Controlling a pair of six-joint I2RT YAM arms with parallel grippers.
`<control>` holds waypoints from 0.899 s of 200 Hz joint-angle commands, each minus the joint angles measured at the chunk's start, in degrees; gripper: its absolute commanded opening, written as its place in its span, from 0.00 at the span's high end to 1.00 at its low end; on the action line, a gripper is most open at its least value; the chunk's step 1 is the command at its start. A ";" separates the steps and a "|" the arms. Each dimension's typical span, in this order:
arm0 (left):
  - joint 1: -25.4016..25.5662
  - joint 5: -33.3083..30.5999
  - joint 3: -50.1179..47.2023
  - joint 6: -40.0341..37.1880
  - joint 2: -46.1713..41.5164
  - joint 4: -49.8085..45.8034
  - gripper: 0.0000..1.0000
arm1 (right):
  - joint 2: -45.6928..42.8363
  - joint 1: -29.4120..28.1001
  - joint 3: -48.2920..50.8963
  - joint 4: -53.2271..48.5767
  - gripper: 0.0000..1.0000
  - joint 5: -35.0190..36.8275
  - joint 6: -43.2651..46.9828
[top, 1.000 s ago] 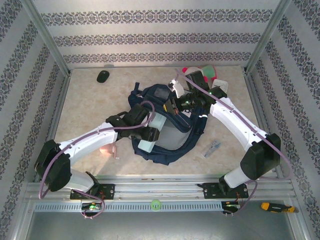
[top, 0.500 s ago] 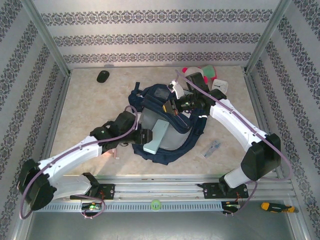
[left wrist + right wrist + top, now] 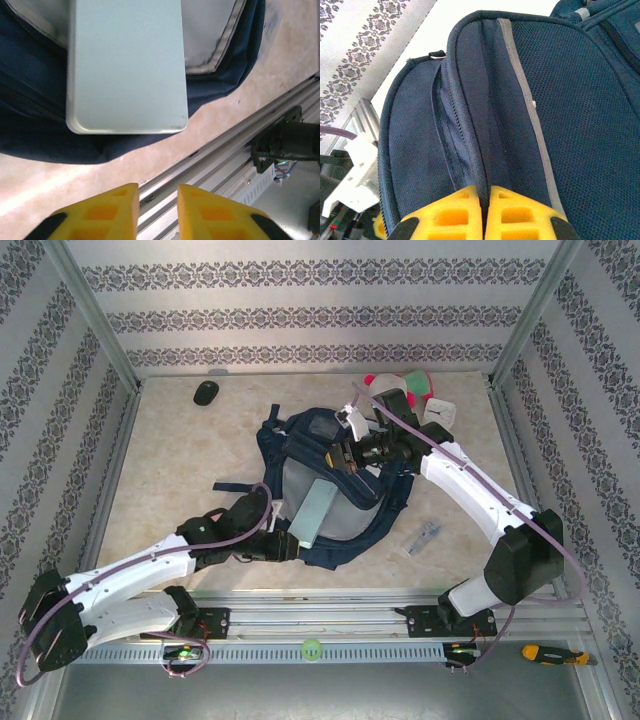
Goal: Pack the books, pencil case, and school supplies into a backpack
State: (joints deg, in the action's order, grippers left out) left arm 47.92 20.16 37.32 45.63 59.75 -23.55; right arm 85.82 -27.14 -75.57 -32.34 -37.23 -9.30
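- While the flat pale teal piece (image 3: 315,512) lay in the open mouth of the backpack (image 3: 345,548), at the lower middle of the top view, the left tool (image 3: 288,545) sat just beside its near end, to its lower left.
- In the left wrist view the piece took up the upper left of the frame, above the yellow fingertips (image 3: 115,205). Navy fabric and a strip of bare surface (image 3: 30,180) lay between them, so the two were apart.
- The left tool's jaws stood close together with a narrow gap, and nothing was between them.
- The piece's long axis ran steeply from lower left to upper right in the top view. Its rounded short edge pointed down and left toward the left tool, and its far end pointed up into the grey lining.
- That near end lay over the navy lower rim rather than the lining, so I judged the piece only partly in.
- The right tool (image 3: 348,452) was pressed together on a fold of the backpack's navy edge, at the upper right of the opening and well beyond the far end of the piece.
- The left arm was plainly the nearer one. I judged that a push along the long axis, up and to the right, would carry the piece deeper.
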 commanded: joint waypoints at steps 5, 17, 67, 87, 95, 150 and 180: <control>1.03 0.39 0.09 0.97 3.57 5.46 0.77 | -3.02 -0.35 -0.37 4.03 1.00 -4.29 -1.12; 1.12 -1.03 0.61 0.64 5.82 7.69 0.78 | -3.45 -0.67 -0.19 4.89 1.00 -5.36 -0.91; 1.21 -6.61 5.39 -1.31 16.86 19.83 0.81 | -4.04 -2.31 -0.80 5.54 1.00 -6.42 -0.03; 1.13 -10.35 8.94 -3.52 21.77 22.23 0.81 | -4.04 -2.57 -0.97 5.44 1.00 -6.64 0.07; 1.17 -12.40 10.16 -4.02 23.62 22.66 0.82 | -4.21 -2.66 -0.98 5.44 1.00 -6.74 0.07; 0.09 -21.65 14.43 -7.03 33.90 28.41 0.83 | -5.74 -2.79 -0.72 5.30 1.00 -6.19 0.87; -0.37 -22.49 14.36 -7.67 33.43 30.32 0.80 | -5.32 -2.31 -0.55 5.00 1.00 -5.50 0.53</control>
State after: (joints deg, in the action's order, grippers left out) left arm 48.25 0.75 50.76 40.07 93.95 2.74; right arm 83.48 -28.75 -75.44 -31.07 -39.03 -9.10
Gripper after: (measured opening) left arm 0.181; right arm 0.042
